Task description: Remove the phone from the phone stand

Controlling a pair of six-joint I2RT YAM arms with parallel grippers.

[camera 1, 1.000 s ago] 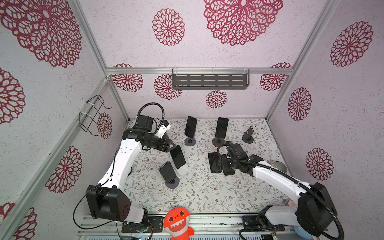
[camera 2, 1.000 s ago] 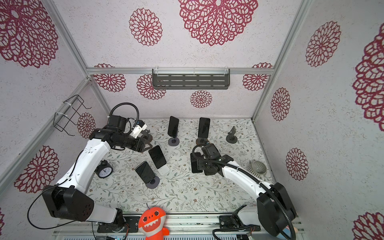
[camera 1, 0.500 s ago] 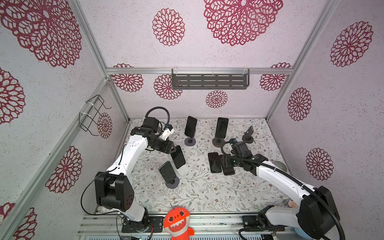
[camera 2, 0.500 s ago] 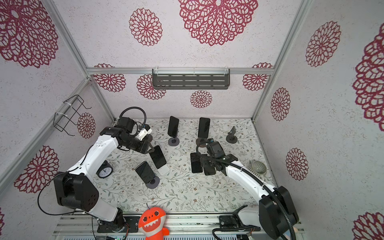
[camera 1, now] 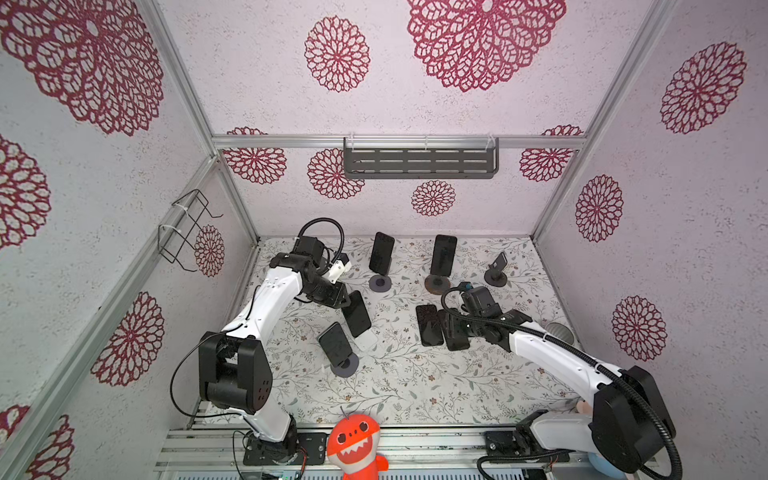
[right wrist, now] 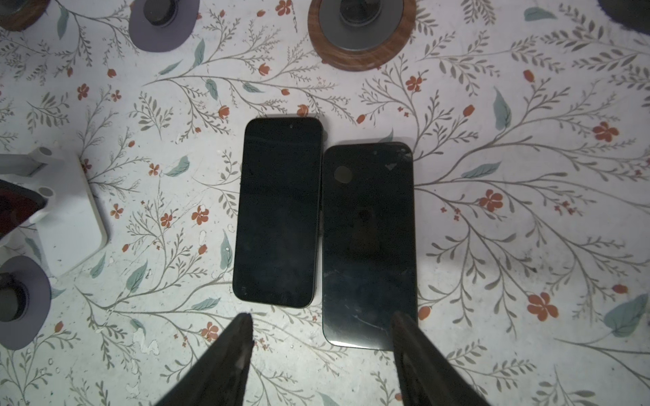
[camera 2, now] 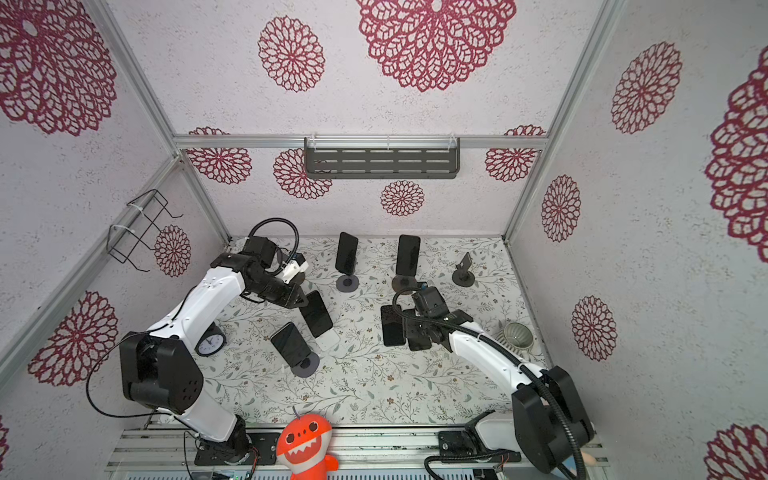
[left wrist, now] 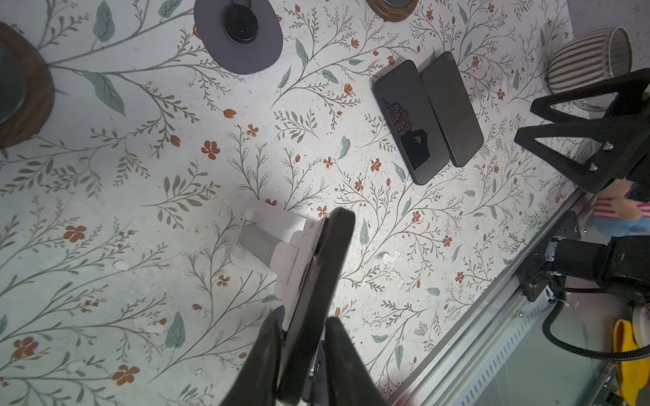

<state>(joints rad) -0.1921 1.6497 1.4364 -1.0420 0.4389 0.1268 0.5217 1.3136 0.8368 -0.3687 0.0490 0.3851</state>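
Observation:
A black phone [camera 1: 357, 313] [camera 2: 316, 313] leans on a white phone stand [camera 1: 368, 338] [camera 2: 328, 338] left of the table's middle. My left gripper [camera 1: 343, 297] [camera 2: 301, 297] is at its upper end. In the left wrist view the phone [left wrist: 316, 274] runs edge-on between the two fingers of the left gripper [left wrist: 302, 327], which are closing on it, and the stand [left wrist: 267, 239] shows behind. My right gripper [camera 1: 451, 328] [right wrist: 320, 320] hangs open over two black phones [right wrist: 278, 214] [right wrist: 367, 246] that lie flat side by side.
Two more phones [camera 1: 381, 253] [camera 1: 442, 255] stand on round-based stands at the back, and another [camera 1: 334, 345] in front of the white stand. An empty stand [camera 1: 495, 274] is back right. A striped cup [camera 1: 559, 330], a clock [camera 2: 210, 343] and an orange plush toy [camera 1: 353, 444] sit at the edges.
My left gripper moved down onto the leaning phone's upper end and its jaws began to close on it. The right gripper drew back a little from the flat phones and stayed open.

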